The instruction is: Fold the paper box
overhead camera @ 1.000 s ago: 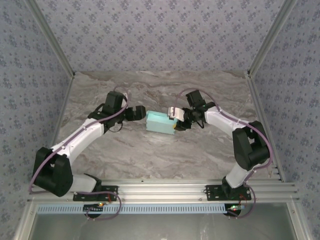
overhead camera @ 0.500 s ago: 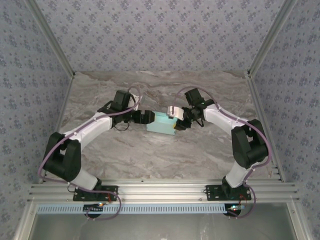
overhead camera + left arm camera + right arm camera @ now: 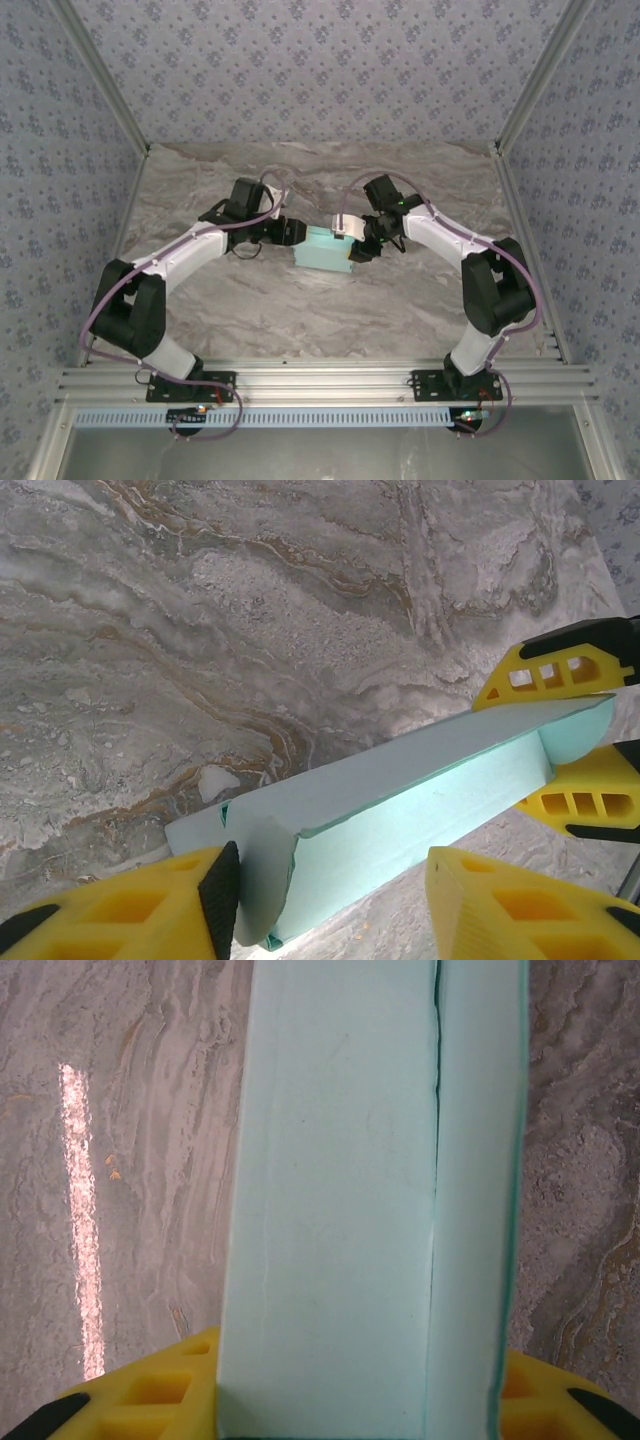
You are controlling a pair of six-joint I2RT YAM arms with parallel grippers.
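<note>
Left gripper point(image 3: 294, 233) now astride paper box point(image 3: 325, 250) (right gripper point(image 3: 350, 243) opposite)

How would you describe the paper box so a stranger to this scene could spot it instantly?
Look to the middle of the grey marbled table. Between the left gripper and the right gripper sits the paper box, a compact rectangular block. Its plain pale mint card stands out from grey stone and yellow fingers.

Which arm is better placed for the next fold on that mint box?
Left, probably: the right gripper clamps one end of the paper box, steadying it; the left gripper straddles the other end, open, free to press.
</note>
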